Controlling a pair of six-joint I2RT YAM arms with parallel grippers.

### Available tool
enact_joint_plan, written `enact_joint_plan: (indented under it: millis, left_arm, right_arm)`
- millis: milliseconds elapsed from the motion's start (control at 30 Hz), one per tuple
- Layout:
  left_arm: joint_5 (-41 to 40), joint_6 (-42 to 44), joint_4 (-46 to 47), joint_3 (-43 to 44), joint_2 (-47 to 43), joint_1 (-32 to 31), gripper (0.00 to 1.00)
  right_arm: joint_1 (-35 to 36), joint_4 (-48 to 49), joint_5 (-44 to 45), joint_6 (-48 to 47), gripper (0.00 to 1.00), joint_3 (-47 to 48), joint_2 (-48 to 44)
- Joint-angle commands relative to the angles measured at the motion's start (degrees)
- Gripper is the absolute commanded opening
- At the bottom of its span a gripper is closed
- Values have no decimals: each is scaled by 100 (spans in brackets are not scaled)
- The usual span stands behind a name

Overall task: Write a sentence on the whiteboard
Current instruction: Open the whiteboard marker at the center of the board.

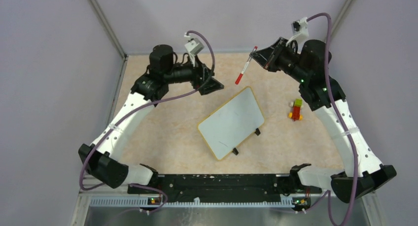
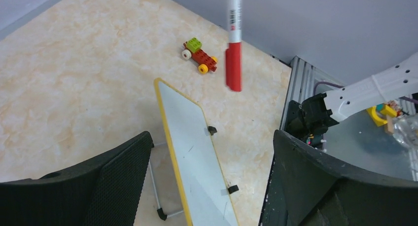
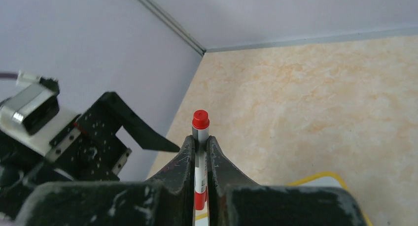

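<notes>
I see the whiteboard point(image 1: 231, 121) resting on the table point(image 1: 162, 132). Beyond the whiteboard, my right gripper point(image 3: 199, 145) is clamped on a red-capped marker point(image 1: 245, 66). My left gripper point(image 1: 208, 80) hangs there too, jaws spread wide.

You are looking into a robotics lab cell: a left arm point(image 1: 125, 113) and a right arm point(image 1: 345, 125) are sitting bolted to a black base rail point(image 1: 222, 181) at a marble-patterned tabletop's point(image 1: 162, 137) near edge, and plain lavender walls point(image 1: 49, 63) with metal corner struts point(image 1: 104, 21) are enclosing it.
</notes>
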Motion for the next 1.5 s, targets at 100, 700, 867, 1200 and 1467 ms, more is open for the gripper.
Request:
enact_joint_plan:
  millis: [100,700,867,1200,1467]
  left_arm:
    - [-1477,858,-545,827,468,-912,91]
    - [-4047,2088,-756,1416,1182,-2294,77]
    - [-4389,2092,-766,1527,1307,-2308,52]
    - [-4448,1970,-635,1306,1132,-2244,0]
    - [-3648,2266,-693,744,502,-1759,0]
  right_arm:
    - [-27,-367,915,1204,0,241,118]
    - [203,-413,1165,1557,0,-35,174]
    - [217,-446,1146,1566,0,-67,169]
    - [218,96,463,1025,35,-566,13]
    - [-663,-229,-1945,-384,87,-267,401]
